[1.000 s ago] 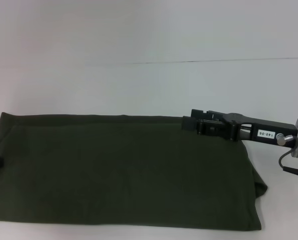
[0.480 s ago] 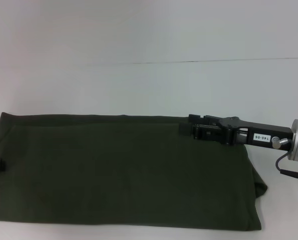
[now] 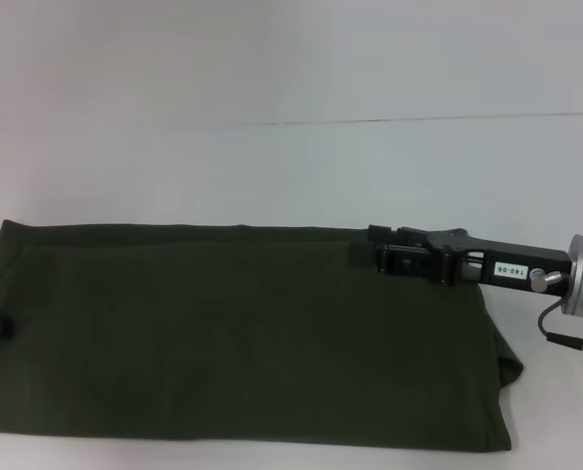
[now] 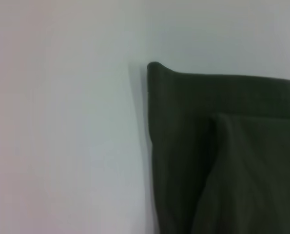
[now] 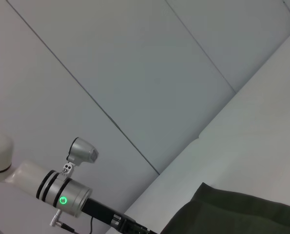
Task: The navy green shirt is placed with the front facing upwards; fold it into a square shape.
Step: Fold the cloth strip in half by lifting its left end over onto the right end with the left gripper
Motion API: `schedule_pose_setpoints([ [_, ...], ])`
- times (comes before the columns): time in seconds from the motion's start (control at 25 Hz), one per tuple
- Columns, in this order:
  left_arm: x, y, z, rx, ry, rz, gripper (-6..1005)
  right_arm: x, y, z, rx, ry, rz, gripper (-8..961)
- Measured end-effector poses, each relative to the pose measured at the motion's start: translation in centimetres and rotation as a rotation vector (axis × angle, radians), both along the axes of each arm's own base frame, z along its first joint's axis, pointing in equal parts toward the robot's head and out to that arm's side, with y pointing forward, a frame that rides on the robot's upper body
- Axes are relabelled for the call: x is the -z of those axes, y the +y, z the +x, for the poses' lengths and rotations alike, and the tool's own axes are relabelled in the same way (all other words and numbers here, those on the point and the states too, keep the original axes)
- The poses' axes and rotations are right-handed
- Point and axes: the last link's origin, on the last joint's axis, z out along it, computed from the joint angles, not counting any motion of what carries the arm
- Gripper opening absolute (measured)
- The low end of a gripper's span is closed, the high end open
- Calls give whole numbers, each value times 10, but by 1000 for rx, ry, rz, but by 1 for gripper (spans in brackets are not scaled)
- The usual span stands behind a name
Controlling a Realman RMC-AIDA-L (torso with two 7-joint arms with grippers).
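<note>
Right gripper (image 3: 367, 247) at navy green shirt (image 3: 232, 333) edge, grip unclear, white table (image 3: 271, 166).

The dark olive-green cotton shirt (image 3: 242, 338) lies folded into a long rectangle on the white table (image 3: 271, 166). The right gripper (image 3: 364, 251) rests at its far right edge.

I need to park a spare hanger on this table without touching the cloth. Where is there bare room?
The widest bare stretch of the table lies beyond the far edge of the shirt. A smaller patch sits on the robot's right of the shirt, but the right gripper and its arm crowd that side, over the shirt's far right corner. The shirt fills the near part.
</note>
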Motion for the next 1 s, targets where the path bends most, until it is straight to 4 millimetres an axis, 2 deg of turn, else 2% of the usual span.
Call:
schedule_pose_setpoints([
  [1.0, 9, -2, 8, -14, -62, -51, 779, 1, 0, -1, -2, -2, -4, 945],
])
